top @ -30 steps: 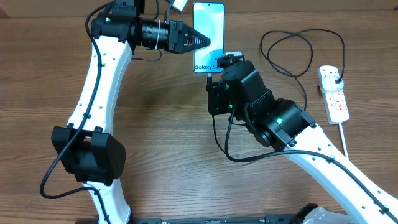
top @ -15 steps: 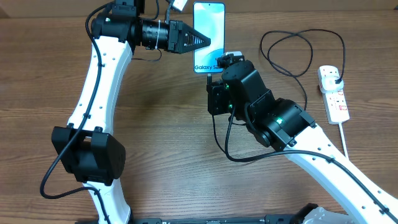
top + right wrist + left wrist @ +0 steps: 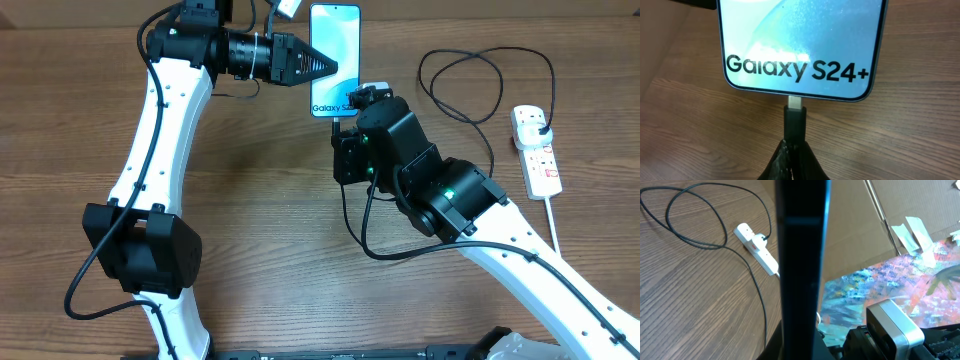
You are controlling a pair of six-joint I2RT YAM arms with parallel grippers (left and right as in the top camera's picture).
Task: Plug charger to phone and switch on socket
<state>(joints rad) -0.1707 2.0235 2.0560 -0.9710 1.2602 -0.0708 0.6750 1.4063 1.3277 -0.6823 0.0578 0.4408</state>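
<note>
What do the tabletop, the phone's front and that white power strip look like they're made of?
Tabletop: likely wood or wood-look laminate, matte, with visible grain. Phone front: glossy glass, probably, with a light sheen. Power strip: smooth white plastic, by its moulded look.

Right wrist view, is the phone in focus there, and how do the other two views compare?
Right wrist view: lettering on the phone is sharp, with a pale sheen across the screen above it. Left wrist view: the phone is a dark, blurred bar, too close to focus, while the socket behind stays clear. Overhead view: even light, no strong glare.
</note>
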